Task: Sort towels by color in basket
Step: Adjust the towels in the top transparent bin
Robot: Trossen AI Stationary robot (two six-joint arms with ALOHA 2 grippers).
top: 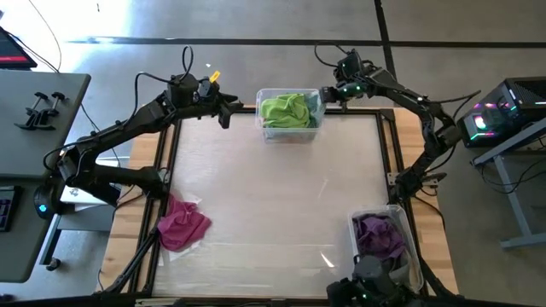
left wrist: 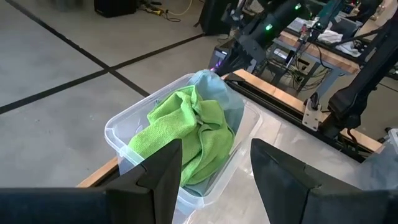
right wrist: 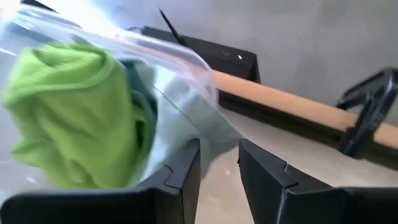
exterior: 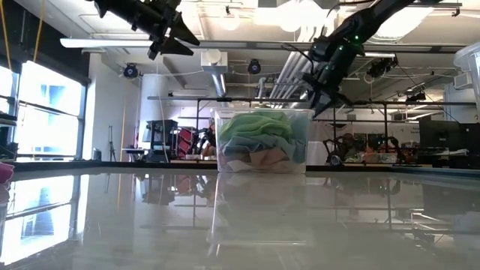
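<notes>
- The room is a workshop with a grey floor and desks beside the pale glossy table.
- A clear bin at the far edge runs lengthwise across the table, with lime green towels heaped over pale teal.
- Purple towels fill a near-right bin; a magenta towel lies near-left.
- The left gripper and right gripper flank the far bin, the left with jaws apart and empty, the right gripping at the bin's edge.
</notes>
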